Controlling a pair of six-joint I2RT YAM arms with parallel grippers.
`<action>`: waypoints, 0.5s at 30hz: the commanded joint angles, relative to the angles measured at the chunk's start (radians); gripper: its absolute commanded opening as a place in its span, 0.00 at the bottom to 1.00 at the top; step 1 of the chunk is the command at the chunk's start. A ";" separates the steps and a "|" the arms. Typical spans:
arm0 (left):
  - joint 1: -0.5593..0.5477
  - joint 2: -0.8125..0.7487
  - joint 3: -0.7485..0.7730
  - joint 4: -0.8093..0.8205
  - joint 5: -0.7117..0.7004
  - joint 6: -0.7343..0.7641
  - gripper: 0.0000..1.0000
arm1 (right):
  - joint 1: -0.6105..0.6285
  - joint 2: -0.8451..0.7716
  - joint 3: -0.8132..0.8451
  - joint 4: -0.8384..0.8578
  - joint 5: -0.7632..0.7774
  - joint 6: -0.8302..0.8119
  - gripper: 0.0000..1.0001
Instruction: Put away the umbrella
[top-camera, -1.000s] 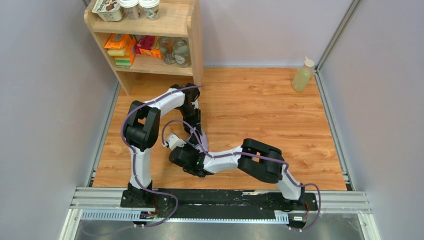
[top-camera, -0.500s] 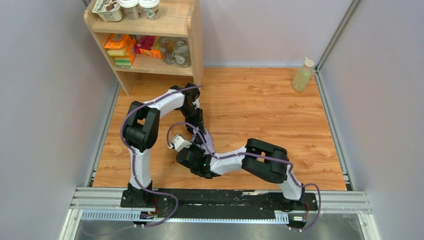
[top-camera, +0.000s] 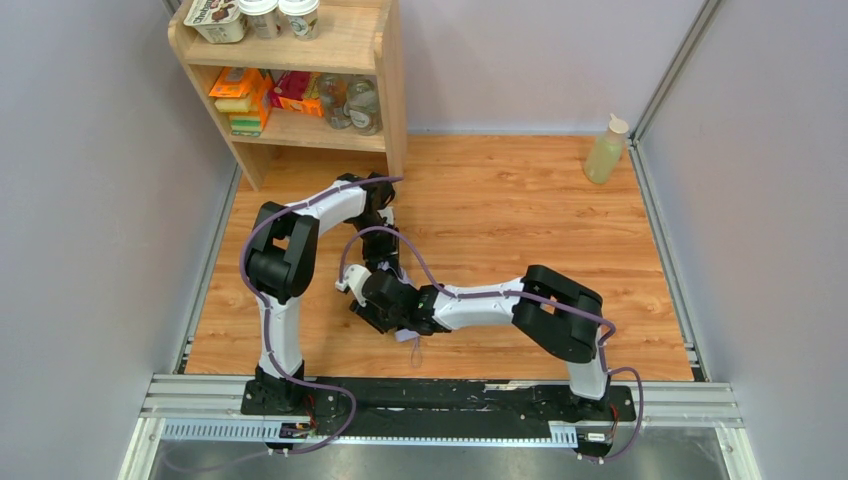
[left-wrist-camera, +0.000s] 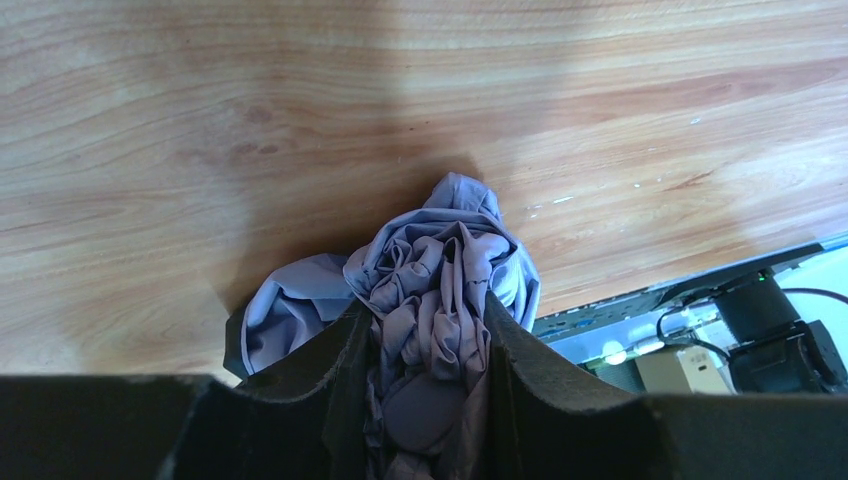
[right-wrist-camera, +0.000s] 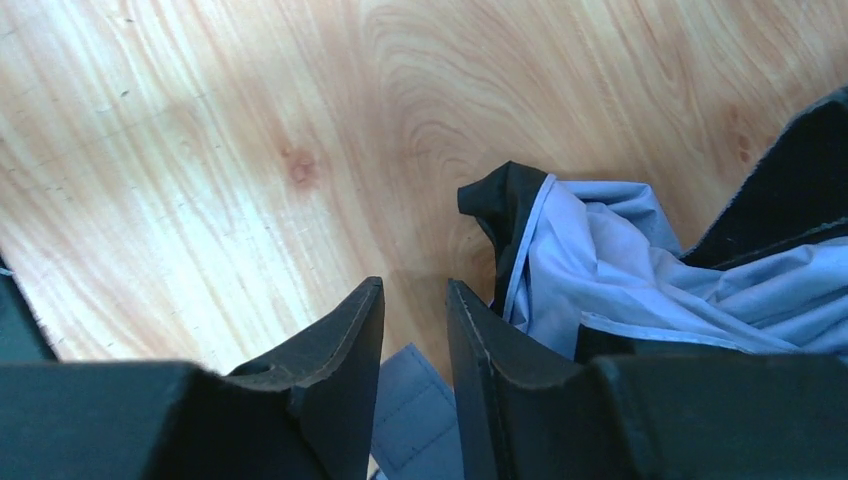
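The umbrella (left-wrist-camera: 440, 250) is a crumpled bundle of pale lilac fabric on the wooden floor. My left gripper (left-wrist-camera: 425, 310) is shut on the bunched canopy, with a round lilac cap between its jaws. In the right wrist view the canopy (right-wrist-camera: 600, 260), edged in black, lies just right of my right gripper (right-wrist-camera: 412, 285). Its jaws stand a narrow gap apart, with bare floor between the tips. A flat stitched lilac strap tab (right-wrist-camera: 410, 410) shows behind the gap. From above, both wrists meet mid-floor and hide the umbrella, except a lilac strap (top-camera: 413, 342) hanging below the right wrist.
A wooden shelf unit (top-camera: 390, 90) with boxes and jars stands at the back left. A pale yellow bottle (top-camera: 606, 150) stands at the back right corner. The metal base rail (top-camera: 440, 400) runs along the near edge, and grey walls close in both sides.
The right arm's elbow has swung right and its wrist has moved up and away from the rail. The lilac strap now shows below it. The left arm has hardly moved.
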 joint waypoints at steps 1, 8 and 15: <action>0.011 -0.060 -0.024 -0.130 -0.048 0.075 0.00 | -0.026 -0.050 0.049 -0.137 -0.028 0.019 0.37; 0.011 -0.066 -0.030 -0.128 -0.035 0.081 0.00 | -0.028 -0.076 -0.017 -0.072 0.054 -0.090 0.37; 0.018 -0.064 -0.032 -0.131 -0.036 0.083 0.00 | 0.029 0.023 -0.091 0.035 0.266 -0.210 0.31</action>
